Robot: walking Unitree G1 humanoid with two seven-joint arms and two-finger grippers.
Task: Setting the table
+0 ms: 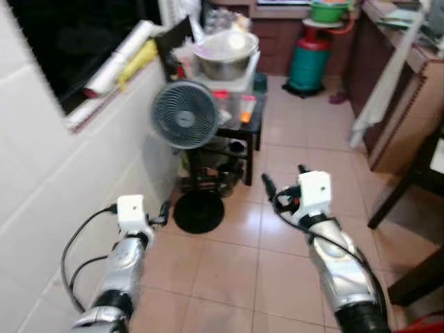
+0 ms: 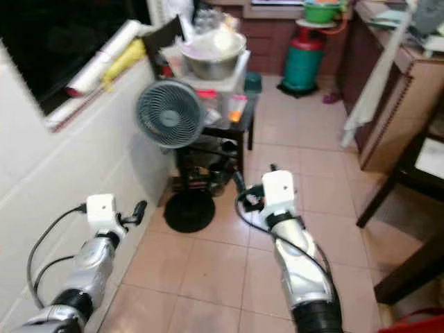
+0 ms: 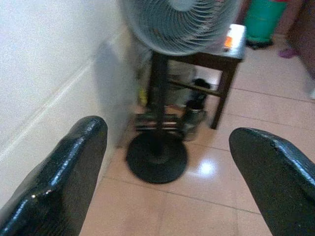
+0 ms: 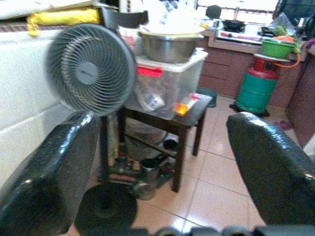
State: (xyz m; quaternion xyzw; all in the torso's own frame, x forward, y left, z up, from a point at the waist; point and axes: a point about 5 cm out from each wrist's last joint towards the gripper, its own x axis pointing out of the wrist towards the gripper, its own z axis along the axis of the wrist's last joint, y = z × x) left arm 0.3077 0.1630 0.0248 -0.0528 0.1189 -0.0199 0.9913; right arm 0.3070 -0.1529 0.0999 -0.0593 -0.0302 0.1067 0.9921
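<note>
Both silver arms are raised over the tiled floor. My left gripper (image 1: 161, 212) is near the white wall; its wrist view shows the gripper (image 3: 167, 172) open with nothing between its fingers (image 3: 64, 182). My right gripper (image 1: 284, 179) is out in the middle, also open and empty (image 4: 157, 167). Ahead stands a small dark side table (image 1: 244, 130) carrying a clear plastic box (image 4: 167, 83) with a metal bowl (image 1: 225, 54) on top. A dark wooden table or chair leg (image 1: 406, 191) shows at the right edge.
A grey standing fan (image 1: 184, 114) with a round black base (image 1: 199, 211) stands by the white wall (image 1: 55, 173), in front of the side table. A green gas cylinder (image 1: 309, 62) stands at the back. Wooden cabinets (image 1: 402, 118) line the right side. Open tiled floor (image 1: 305, 139) lies between them.
</note>
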